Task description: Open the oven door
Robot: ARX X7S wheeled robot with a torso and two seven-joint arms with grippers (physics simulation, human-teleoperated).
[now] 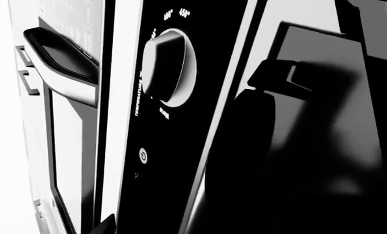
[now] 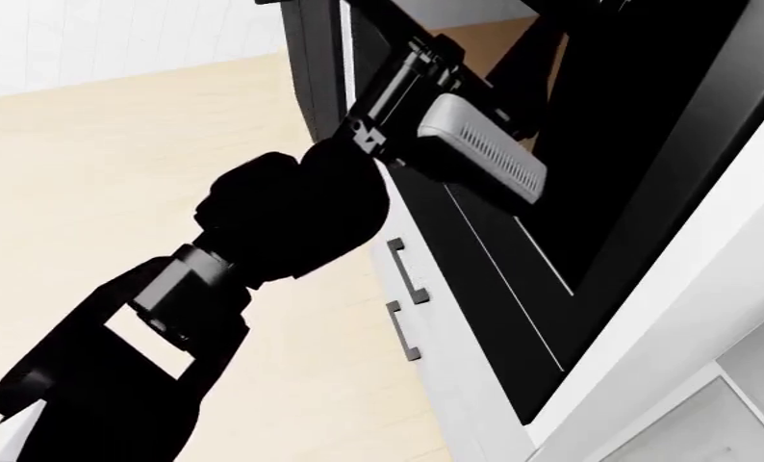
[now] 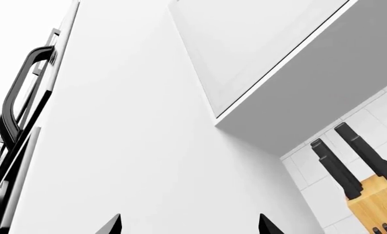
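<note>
My right gripper (image 3: pixel 187 227) has its fingertips (image 3: pixel 110 225) spread wide with nothing between them. They face a plain white cabinet side (image 3: pixel 135 136), well away from the oven door. A black bow handle (image 3: pixel 18 97) runs along one edge of that white face. On its far side, a wooden knife block (image 3: pixel 376 200) stands against white tiles, under a wall cabinet (image 3: pixel 259 44).

My left gripper (image 1: pixel 266 108) is close in front of the oven, but its fingers (image 1: pixel 245 146) show only as dark, blurred shapes. I cannot tell whether they are parted or pressed together, or whether they touch anything.

Just beside them is the black control strip with its temperature knob (image 1: pixel 168 67), and past that strip lies the microwave door (image 1: pixel 67 146). The door's window is pale with glare, and its black bar handle (image 1: pixel 60 68) runs across one end. Two small cabinet pulls (image 1: pixel 26 68) sit just beyond the door's outer edge.

In the head view, my left arm (image 2: pixel 279 221) reaches up to the oven front, with its grey wrist camera box (image 2: pixel 485 154) lying over the black panel.
</note>
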